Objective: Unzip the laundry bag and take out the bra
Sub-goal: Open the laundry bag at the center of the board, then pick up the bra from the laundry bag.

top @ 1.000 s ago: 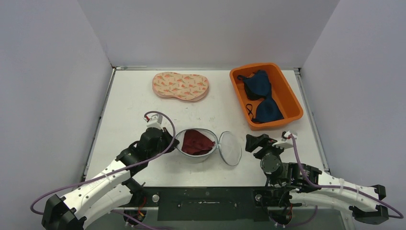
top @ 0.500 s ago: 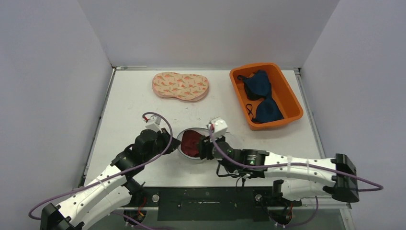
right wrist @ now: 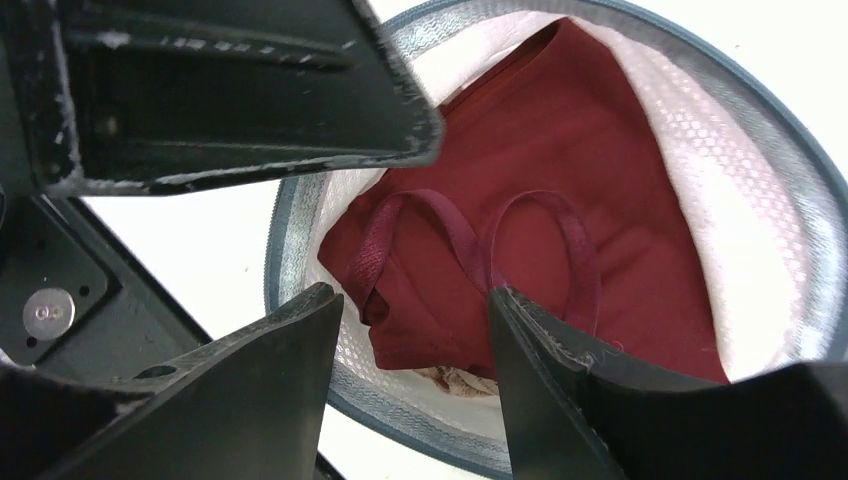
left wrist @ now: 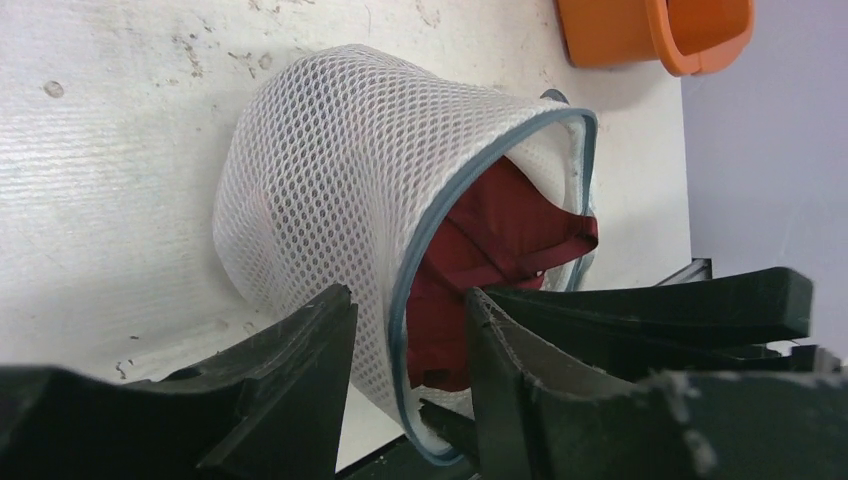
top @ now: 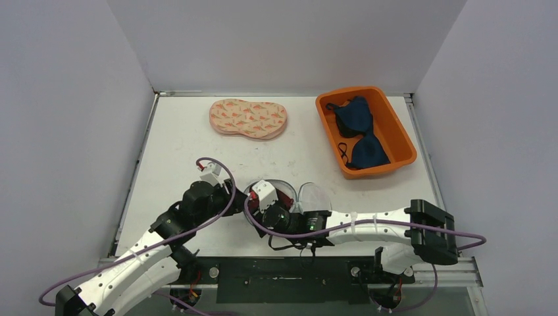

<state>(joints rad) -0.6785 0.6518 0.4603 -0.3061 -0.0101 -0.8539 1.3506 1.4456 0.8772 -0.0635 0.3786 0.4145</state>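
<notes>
White mesh laundry bag (top: pixel 252 197) lies unzipped near the worktop's (top: pixel 177 151) front edge, its round flap (top: pixel 314 196) thrown open to the right. An orange bin (top: pixel 378 171) sits well apart behind it.

Left wrist: the left hand (left wrist: pixel 408 295) stands narrowly parted astride the bag's blue rim (left wrist: pixel 480 165), not clamped on it.

Right wrist: the right hand (right wrist: pixel 410 300) is half open over the dark red bra (right wrist: pixel 600 200), which lies inside the bag.
</notes>
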